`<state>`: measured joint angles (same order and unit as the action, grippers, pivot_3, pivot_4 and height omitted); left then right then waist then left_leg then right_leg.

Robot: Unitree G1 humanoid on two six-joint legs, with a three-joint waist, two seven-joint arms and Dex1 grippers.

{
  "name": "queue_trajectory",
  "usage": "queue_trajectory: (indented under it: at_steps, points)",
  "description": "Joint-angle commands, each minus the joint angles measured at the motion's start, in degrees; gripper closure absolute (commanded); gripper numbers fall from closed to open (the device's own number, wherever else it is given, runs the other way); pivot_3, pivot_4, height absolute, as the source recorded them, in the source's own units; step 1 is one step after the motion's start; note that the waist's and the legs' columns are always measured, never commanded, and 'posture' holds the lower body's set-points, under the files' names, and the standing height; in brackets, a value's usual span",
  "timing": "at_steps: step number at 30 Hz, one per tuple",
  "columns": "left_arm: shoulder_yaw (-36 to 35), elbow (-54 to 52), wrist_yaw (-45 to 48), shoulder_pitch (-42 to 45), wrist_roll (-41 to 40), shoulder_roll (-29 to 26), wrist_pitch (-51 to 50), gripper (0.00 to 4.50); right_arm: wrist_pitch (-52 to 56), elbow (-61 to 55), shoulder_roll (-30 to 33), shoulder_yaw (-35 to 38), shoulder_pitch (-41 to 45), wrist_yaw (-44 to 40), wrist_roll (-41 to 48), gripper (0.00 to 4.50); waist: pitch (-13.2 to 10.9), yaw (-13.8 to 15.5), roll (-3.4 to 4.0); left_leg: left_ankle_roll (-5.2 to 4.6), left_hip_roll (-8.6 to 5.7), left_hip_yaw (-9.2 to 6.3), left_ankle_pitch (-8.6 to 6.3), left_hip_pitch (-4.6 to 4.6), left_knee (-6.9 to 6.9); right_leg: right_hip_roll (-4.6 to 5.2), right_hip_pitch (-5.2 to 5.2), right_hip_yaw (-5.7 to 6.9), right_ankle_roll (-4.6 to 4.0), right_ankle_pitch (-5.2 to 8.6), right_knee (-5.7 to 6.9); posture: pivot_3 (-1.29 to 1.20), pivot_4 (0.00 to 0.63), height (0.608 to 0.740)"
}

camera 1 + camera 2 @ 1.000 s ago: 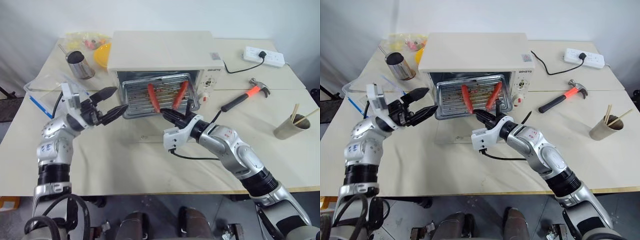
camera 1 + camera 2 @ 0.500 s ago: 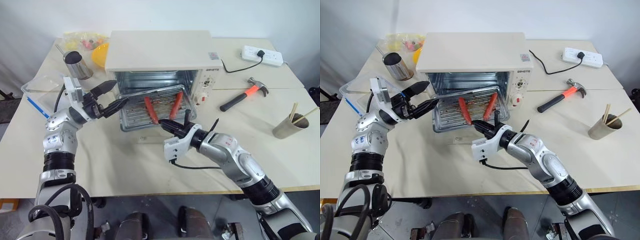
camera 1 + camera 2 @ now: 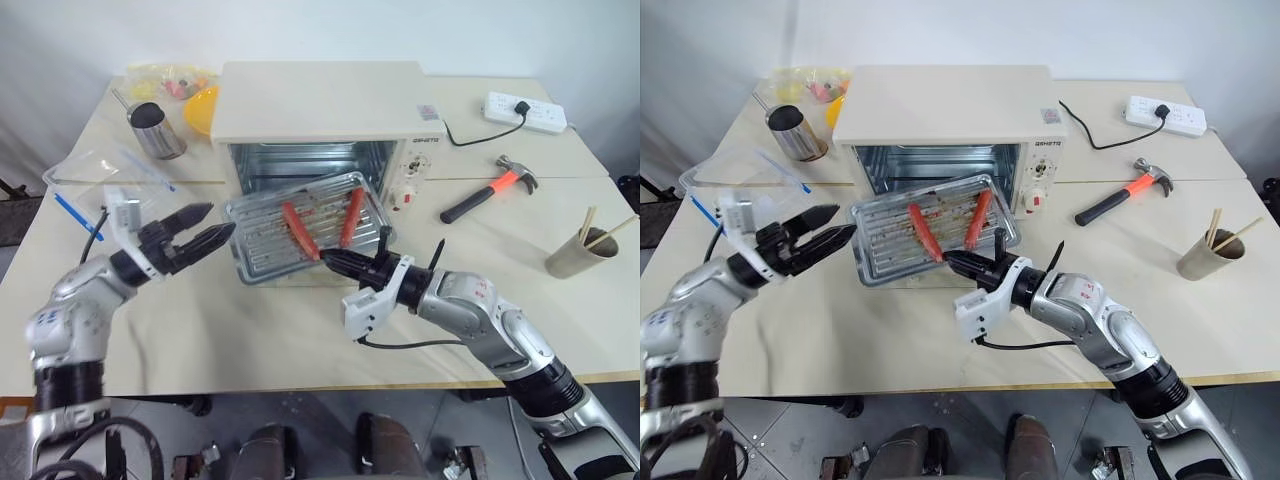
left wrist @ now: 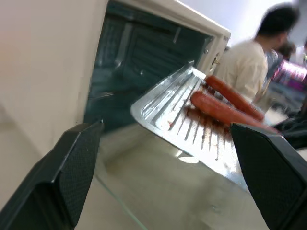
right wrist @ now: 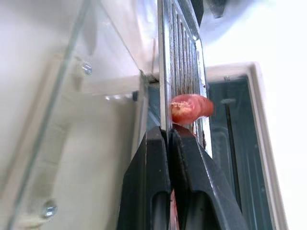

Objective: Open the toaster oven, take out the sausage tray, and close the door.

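The cream-white toaster oven (image 3: 330,105) stands open at the back of the table, its metal interior (image 4: 144,62) empty. Its glass door (image 5: 96,110) lies flat on the table in front of it. The silver sausage tray (image 3: 265,240), holding two red sausages (image 3: 300,230), hangs tilted above the door and outside the oven. My right gripper (image 3: 330,260) is shut on the tray's front rim. Just off the tray's left edge, my left gripper (image 3: 222,218) is open with nothing between its fingers (image 4: 76,158).
A hammer (image 3: 490,190), a power strip (image 3: 525,110) and a paper cup with sticks (image 3: 580,252) lie to the right. A metal cup (image 3: 157,130), a yellow bowl (image 3: 203,108) and a clear plastic container (image 3: 100,170) sit at the left. A person (image 4: 249,62) stands beyond the table.
My right gripper has pulled the tray out of the oven toward me, over the open door. My left arm has drawn back and down, still open beside the tray's left edge.
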<state>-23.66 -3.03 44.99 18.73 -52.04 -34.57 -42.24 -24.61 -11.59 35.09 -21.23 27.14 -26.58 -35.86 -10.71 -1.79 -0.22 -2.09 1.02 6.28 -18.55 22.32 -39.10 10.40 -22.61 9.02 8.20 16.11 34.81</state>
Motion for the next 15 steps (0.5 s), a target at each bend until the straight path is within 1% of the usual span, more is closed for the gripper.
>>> queue_trajectory:
  at_steps: [1, 2, 4, 6, 8, 11, 15]
  points:
    - [-5.5, -7.7, -11.7, -1.9, -17.6, 1.5, -12.0, 0.0, -4.8, 1.7, 1.3, 2.2, 0.9, 2.7, 0.9, 4.44, 0.0, 0.2, -0.01, 0.0, 0.0, -0.04, 0.0, -0.05, -0.02, 0.02, 0.08, -0.01, 0.0, 0.0, -0.01, 0.0, 0.15, 0.74]
    - [-6.3, -8.1, -15.2, -2.4, -22.8, 2.0, -14.1, 0.0, -6.2, 2.2, 1.5, 2.2, 1.2, 3.1, 0.9, 4.44, 0.0, 0.3, -0.01, -0.01, -0.04, -0.15, 0.01, -0.08, -0.05, 0.04, 0.17, -0.03, 0.0, 0.0, -0.01, 0.0, 0.15, 0.74]
    - [-5.4, -9.1, -23.0, -4.6, -32.8, 2.3, -18.3, 0.0, -9.4, 3.0, 2.4, 2.2, 1.1, 3.6, 1.3, 4.44, 0.0, 0.2, -0.01, 0.0, -0.07, -0.28, 0.02, -0.09, -0.1, 0.04, 0.25, -0.1, 0.0, 0.0, -0.02, 0.0, 0.15, 0.74]
    - [-4.0, -9.6, -28.1, -6.3, -39.3, 2.0, -20.0, 0.0, -10.7, 3.9, 2.8, 2.4, 1.1, 3.3, 1.9, 4.44, 0.0, 0.2, -0.01, 0.01, -0.09, -0.32, 0.02, -0.13, -0.1, 0.04, 0.28, -0.13, 0.0, 0.0, 0.01, 0.0, 0.15, 0.74]
    - [-2.7, -9.6, -32.4, -8.0, -44.4, 2.8, -19.6, 0.0, -11.2, 5.2, 2.8, 2.6, 1.6, 2.6, 3.6, 4.44, 0.0, 0.2, -0.01, 0.01, -0.09, -0.32, 0.02, -0.13, -0.09, 0.03, 0.28, -0.12, 0.0, 0.0, 0.01, 0.0, 0.15, 0.74]
    - [-0.6, -9.5, -37.0, -10.0, -49.7, 3.4, -18.3, 0.0, -10.1, 5.6, 1.8, 3.5, 2.0, 1.6, 7.0, 4.44, 0.0, 0.2, -0.01, 0.02, -0.1, -0.31, 0.03, -0.13, -0.09, 0.02, 0.28, -0.12, -0.01, 0.0, 0.0, 0.0, 0.15, 0.74]
    - [1.7, -9.9, -40.9, -12.6, -52.8, 4.5, -15.8, 0.0, -10.2, 4.9, 1.5, 4.2, 2.1, 0.4, 9.4, 4.44, 0.0, 0.2, -0.01, 0.02, -0.12, -0.3, 0.03, -0.13, -0.09, 0.01, 0.29, -0.12, -0.02, 0.01, -0.04, 0.0, 0.15, 0.74]
